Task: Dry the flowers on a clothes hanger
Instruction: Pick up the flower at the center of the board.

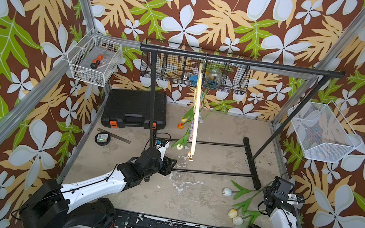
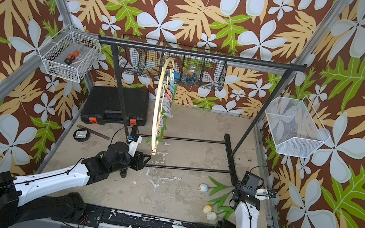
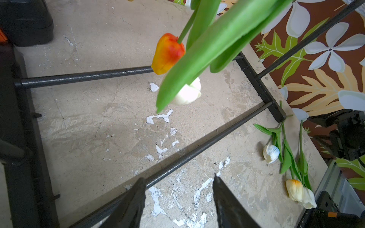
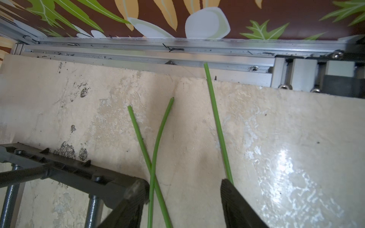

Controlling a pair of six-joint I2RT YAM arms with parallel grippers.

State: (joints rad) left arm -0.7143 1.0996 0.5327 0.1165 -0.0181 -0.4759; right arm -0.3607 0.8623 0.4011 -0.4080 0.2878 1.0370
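Right pincer (image 4: 181, 185) hovers low over the worn beige tabletop (image 4: 276, 138), jaws apart, gripping nothing. Two crossed green stems (image 4: 156, 150) of the loose tulips lie on the tabletop in the gap between its fingertips. A third stem (image 4: 217, 122) runs just beside one fingertip. A black foot of the garment rack (image 4: 79, 171) sits close to the other fingertip.

To the left of this pincer lie the heads of the loose tulips: a white one (image 1: 227, 191), and nearer the front a cream pair (image 1: 233, 213) touching each other.

Left pincer (image 3: 178, 179) also stands open and empty above the tabletop. The near base bar (image 3: 197, 156) of the rack passes behind one fingertip in the wrist view.

Ahead of and above the left pincer, the hung tulips dangle head down: a white head (image 3: 189, 92), then an orange head (image 3: 167, 53), with long green leaves (image 3: 207, 49) over both.

They hang from pastel clothespins (image 2: 169, 97) on the cream clothes hanger (image 1: 195, 122). It hangs from the top rail (image 1: 236, 60) of the black rack, well above both pincers.

Farther beyond the left pincer lie a steel ruler (image 1: 113, 135) and a black tool case (image 1: 135, 109).

On the far wall hangs a black mesh basket (image 1: 238, 78), and on the left side a white wire basket (image 1: 78, 68) holding an orange-handled screwdriver (image 1: 97, 61).
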